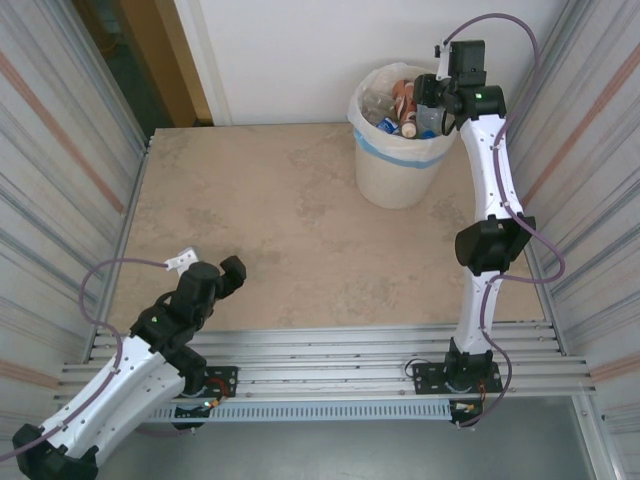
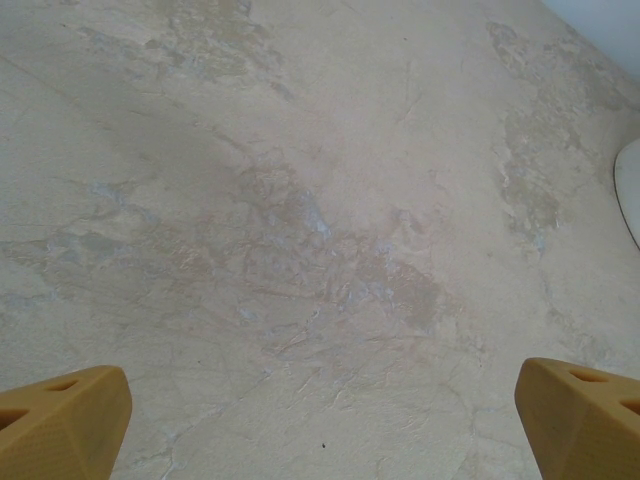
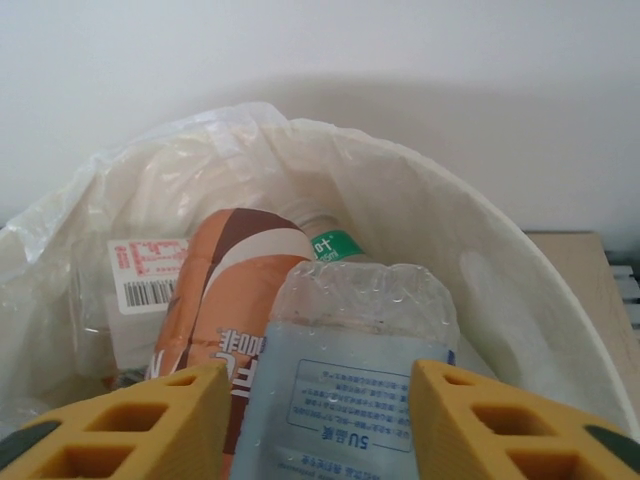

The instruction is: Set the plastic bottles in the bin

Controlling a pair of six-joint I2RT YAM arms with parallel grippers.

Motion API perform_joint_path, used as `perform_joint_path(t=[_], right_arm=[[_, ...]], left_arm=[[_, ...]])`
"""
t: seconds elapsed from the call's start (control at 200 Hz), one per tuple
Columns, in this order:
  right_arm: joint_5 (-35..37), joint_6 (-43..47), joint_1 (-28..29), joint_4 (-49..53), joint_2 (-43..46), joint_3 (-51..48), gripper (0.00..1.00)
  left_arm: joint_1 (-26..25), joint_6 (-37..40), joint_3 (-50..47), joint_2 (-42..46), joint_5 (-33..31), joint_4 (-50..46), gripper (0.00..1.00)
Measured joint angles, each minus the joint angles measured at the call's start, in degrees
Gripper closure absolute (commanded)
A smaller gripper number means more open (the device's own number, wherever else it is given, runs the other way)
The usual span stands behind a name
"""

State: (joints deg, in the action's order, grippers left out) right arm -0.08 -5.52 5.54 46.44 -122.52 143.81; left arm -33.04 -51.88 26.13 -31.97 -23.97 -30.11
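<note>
The white bin (image 1: 400,170), lined with a thin cream bag, stands at the table's far right. Several plastic bottles (image 1: 400,105) lie inside it. My right gripper (image 1: 428,108) hangs over the bin's mouth. In the right wrist view my right gripper (image 3: 320,410) is shut on a clear bottle with a pale blue label (image 3: 350,350), held inside the bin's rim (image 3: 520,250). Under it lie a brown-orange bottle (image 3: 225,290) and a bottle with a green label (image 3: 335,243). My left gripper (image 1: 232,270) is open over bare table near the front left, yellow fingers (image 2: 70,415) wide apart.
Corrugated metal walls close in the left and right sides of the beige stone-patterned table (image 1: 280,220). A white wall runs behind the bin. An aluminium rail (image 1: 330,360) along the near edge carries both arm bases. A white curved edge (image 2: 630,190) shows at the right of the left wrist view.
</note>
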Motion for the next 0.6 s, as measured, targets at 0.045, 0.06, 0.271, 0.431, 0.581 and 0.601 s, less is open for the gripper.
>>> perform_joint_path(t=[0.045,0.06,0.271,0.431,0.581,0.601], right_arm=[[0.04,-0.04,-0.04,-0.24,0.15,-0.59,0.58],[0.04,-0.02,-0.04,-0.35,0.24,-0.85,0.59],[-0.72,-1.42,-0.42,-2.43,1.16,-5.05,0.66],[-1.57,-2.16,-0.46,-3.63,1.90,-6.64,0.59],[-1.77,-3.04,-0.76,-3.96,2.03,-7.02,0.48],[-1.73,-3.10,-0.79,-3.96,2.19,-7.13,0.47]], left_arm=[[0.00,0.00,0.00,0.07,0.00,-0.02,0.01],[0.00,0.00,0.00,0.13,0.00,-0.02,0.01],[0.00,0.04,0.00,0.81,-0.04,-0.09,0.01],[0.00,0.20,0.31,0.81,-0.04,-0.13,0.01],[0.00,0.24,0.87,1.14,-0.07,-0.15,0.01],[0.00,0.24,0.90,1.20,-0.04,-0.13,0.01]])
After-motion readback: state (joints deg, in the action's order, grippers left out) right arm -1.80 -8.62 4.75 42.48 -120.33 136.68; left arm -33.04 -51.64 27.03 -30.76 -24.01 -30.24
